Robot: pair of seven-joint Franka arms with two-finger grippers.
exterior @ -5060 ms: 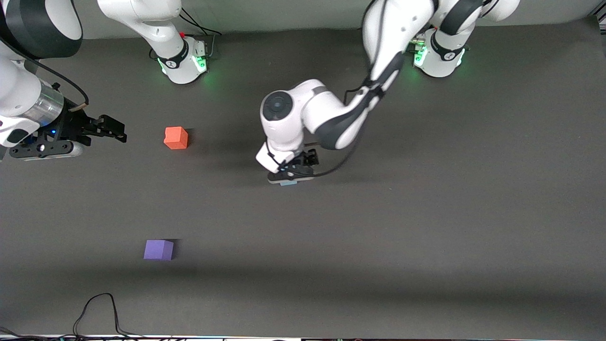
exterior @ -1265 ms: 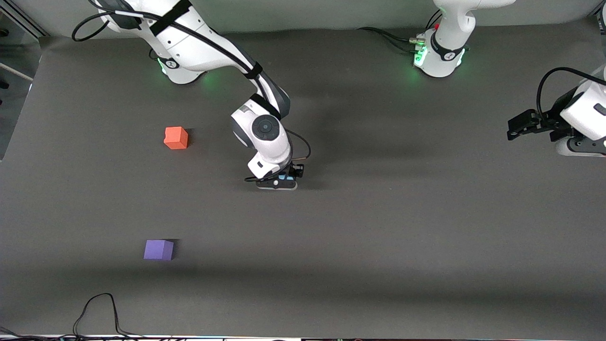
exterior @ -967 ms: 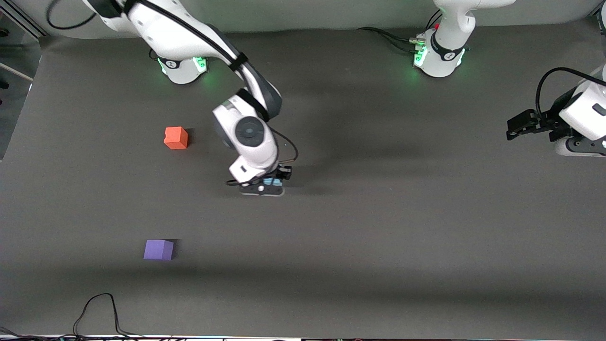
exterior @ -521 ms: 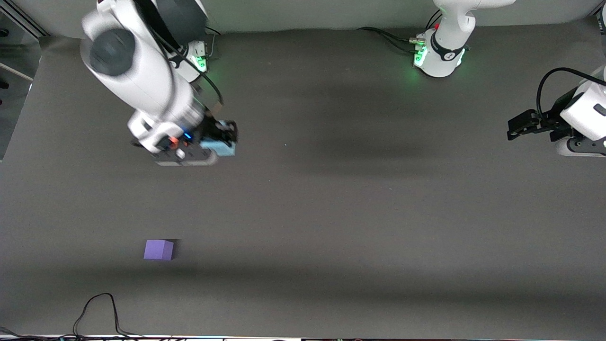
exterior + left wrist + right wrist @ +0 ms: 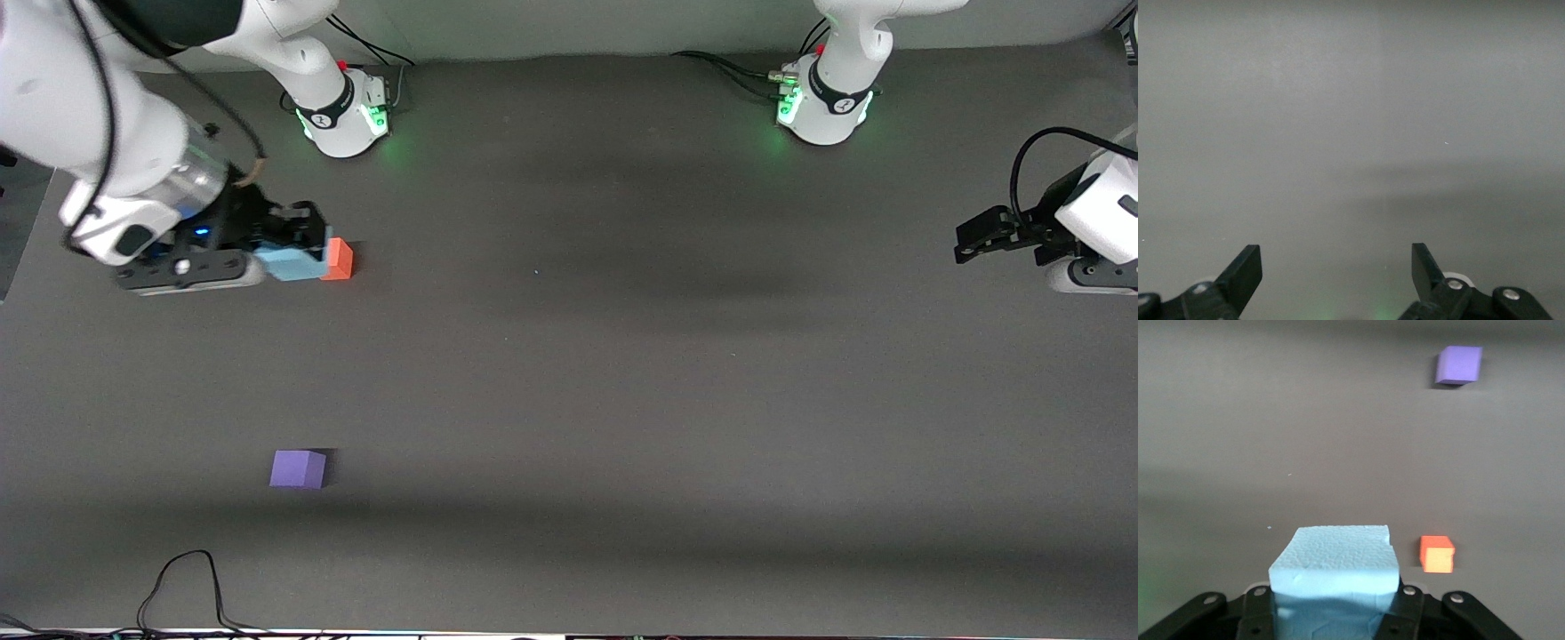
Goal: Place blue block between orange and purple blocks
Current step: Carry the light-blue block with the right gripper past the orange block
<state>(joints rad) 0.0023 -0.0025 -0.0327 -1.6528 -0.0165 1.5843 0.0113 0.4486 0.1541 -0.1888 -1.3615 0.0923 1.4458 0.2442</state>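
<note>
- Right gripper point(image 5: 298, 253) clamping down on the blue block point(image 5: 289, 264), hanging up in the air off to the side of the orange block point(image 5: 339, 259) at the right arm's end of the surface point(image 5: 622, 356).
- Purple block point(image 5: 298, 468) sitting well apart from the orange one, nearer the front camera.
- Left gripper point(image 5: 978, 238) waiting, hovering at the left arm's end with fingers point(image 5: 1245, 273) spread wide, gripping nothing.
</note>
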